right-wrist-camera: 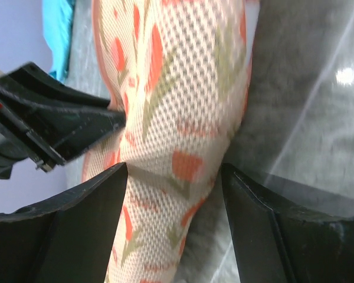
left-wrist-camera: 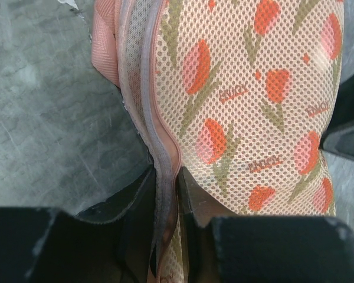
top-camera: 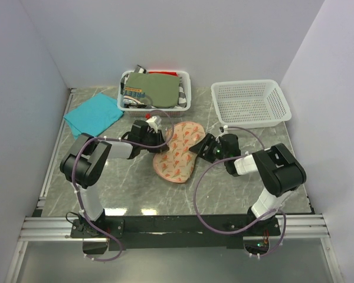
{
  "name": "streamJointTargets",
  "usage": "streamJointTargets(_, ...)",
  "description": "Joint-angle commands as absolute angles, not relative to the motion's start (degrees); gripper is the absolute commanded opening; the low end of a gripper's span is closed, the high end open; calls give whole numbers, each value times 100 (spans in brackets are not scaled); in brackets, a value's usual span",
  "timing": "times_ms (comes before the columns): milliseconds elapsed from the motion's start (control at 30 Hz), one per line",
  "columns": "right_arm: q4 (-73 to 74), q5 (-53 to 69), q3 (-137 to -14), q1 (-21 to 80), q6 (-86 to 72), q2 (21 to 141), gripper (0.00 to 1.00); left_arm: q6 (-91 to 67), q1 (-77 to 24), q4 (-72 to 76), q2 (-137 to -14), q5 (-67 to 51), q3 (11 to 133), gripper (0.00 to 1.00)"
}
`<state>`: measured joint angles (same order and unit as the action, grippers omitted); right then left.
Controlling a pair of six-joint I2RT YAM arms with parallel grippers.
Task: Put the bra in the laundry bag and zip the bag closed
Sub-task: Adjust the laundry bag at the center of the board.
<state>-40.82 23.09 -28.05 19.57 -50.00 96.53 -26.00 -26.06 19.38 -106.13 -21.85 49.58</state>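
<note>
Lying flat in the middle of the tabletop (top-camera: 236, 188): the laundry bag (top-camera: 178, 152). Pinched on its zip edge (left-wrist-camera: 156, 118) by the left claw (left-wrist-camera: 165, 183), nearly shut, with just the thin seam between the jaws. Stood over on the other side by the right claw (right-wrist-camera: 174, 171), wide open, holding nothing, one jaw on each side of the bag's edge and not squeezing.

No seeing the bra from here. Maybe tucked inside, maybe not; hard to tell. Only a bit of plain pink cloth (left-wrist-camera: 103, 41) peeking out under the seam in the left wrist view, and no telling whether bag or bra.

Could go wrong in a few ways. Might slip out of the left claw, with so little cloth in the pinch and such soft mesh. Might bunch up or slide on the smooth stone, pulled with nothing holding the other side down. Might jam the zip with cloth caught in the teeth. Might end up only part shut after too short a pull.

Shaped like a peanut, with two round ends. Long way running from far and a little right down to near and a little left, toward the arms. Tilted, not straight. Printed side up. Zip seam along the left side, facing the left claw.
</note>
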Motion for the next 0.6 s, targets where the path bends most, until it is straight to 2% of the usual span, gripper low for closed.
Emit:
streamJointTargets(0,-4227,2215,-2944,1881,-5036,10116,74,-2338,-2619,1678,-10723,-2408,4905,28)
streamJointTargets(300,-4447,3032,-3305,1960,-4843,10503,73,-2312,-2619,1828,-10828,-2874,4904,27)
streamJointTargets(567,-4166,3612,-3375,2135,-4439,10275,73,-2294,-2619,1767,-10925,-2909,5062,27)
